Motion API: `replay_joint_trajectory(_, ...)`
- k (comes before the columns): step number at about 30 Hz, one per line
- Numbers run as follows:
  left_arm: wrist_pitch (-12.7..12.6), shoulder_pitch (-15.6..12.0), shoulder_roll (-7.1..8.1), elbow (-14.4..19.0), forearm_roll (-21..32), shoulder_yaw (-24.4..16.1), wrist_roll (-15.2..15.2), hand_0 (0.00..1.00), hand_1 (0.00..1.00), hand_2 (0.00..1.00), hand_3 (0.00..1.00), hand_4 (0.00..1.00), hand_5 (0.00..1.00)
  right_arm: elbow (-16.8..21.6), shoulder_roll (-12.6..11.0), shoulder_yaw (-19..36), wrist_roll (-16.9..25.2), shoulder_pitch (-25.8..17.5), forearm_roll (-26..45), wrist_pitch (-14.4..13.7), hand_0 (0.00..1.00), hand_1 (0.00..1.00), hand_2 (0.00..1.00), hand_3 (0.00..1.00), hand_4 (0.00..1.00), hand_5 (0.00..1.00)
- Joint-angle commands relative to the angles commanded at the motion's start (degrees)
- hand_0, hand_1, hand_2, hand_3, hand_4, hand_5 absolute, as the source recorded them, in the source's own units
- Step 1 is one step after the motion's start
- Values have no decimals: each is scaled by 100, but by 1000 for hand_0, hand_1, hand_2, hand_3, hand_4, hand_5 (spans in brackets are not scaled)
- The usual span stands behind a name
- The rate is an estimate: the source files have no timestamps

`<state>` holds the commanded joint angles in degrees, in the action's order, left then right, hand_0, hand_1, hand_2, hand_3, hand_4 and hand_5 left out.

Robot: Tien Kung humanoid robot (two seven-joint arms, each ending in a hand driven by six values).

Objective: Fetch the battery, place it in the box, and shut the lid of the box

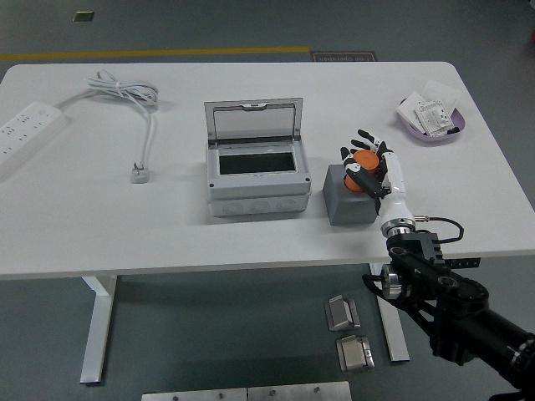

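An orange battery (363, 167) is standing in a dark grey block (349, 200) right of the box. My right hand (368, 164) is closing on the battery, its black fingers curling around it. The grey box (255, 185) stands at the table's middle with its lid (253, 120) raised upright at the back, the dark inside showing. The left hand is out of view.
A white power strip (27, 129) with a coiled cable and plug (138, 171) lies at the left. A purple dish (432, 122) with white packets sits at the far right. Metal parts lie on the floor below the table.
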<state>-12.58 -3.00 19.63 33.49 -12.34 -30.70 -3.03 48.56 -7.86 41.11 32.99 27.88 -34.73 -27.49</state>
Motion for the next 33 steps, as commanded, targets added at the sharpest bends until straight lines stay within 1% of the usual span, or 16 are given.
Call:
replay_joint_trajectory(3, -1, 0, -2, 0, 0, -2, 0, 655, 718, 626, 679, 381, 2, 11, 4, -7, -12, 2, -21, -2, 658, 690, 702, 755, 497, 92)
replay_joint_trajectory(4, -1, 0, -2, 0, 0, -2, -1, 654, 718, 627, 680, 382, 2, 14, 5, -10, -15, 2, -28, -2, 660, 681, 676, 729, 306, 37)
replay_joint_trajectory(15, -1, 5, -2, -1, 1, -3, -2, 654, 718, 627, 679, 381, 2, 29, 9, -22, -24, -9, -10, -9, 661, 671, 664, 713, 316, 29)
replay_joint_trajectory(16, -2, 4, -2, -1, 2, -3, -2, 655, 718, 627, 679, 381, 2, 35, 8, -22, -26, -11, -6, -9, 646, 649, 623, 678, 332, 37)
replay_joint_trajectory(21, -3, 3, -5, -1, 6, 3, 3, 655, 718, 627, 679, 381, 2, 92, 16, -21, -60, -29, 14, -12, 646, 649, 623, 678, 332, 37)
replay_joint_trajectory(22, -2, 3, -6, -1, 6, 3, 3, 655, 720, 627, 679, 381, 2, 108, 18, -23, -76, -31, 11, -17, 599, 565, 533, 584, 249, 90)
replay_joint_trajectory(27, -3, 2, -12, -2, 4, 5, 4, 655, 720, 627, 679, 381, 2, 194, 29, -25, -157, -39, -29, -47, 599, 565, 533, 584, 249, 90)
replay_joint_trajectory(28, -3, 1, -12, -2, 2, 4, 3, 655, 720, 626, 678, 380, 2, 212, 31, -27, -173, -40, -35, -50, 498, 461, 456, 476, 105, 2)
replay_joint_trajectory(33, -6, 1, -13, -3, -32, -9, -10, 655, 720, 626, 678, 380, 2, 262, 31, -19, -212, -34, -38, -52, 498, 461, 456, 476, 105, 2)
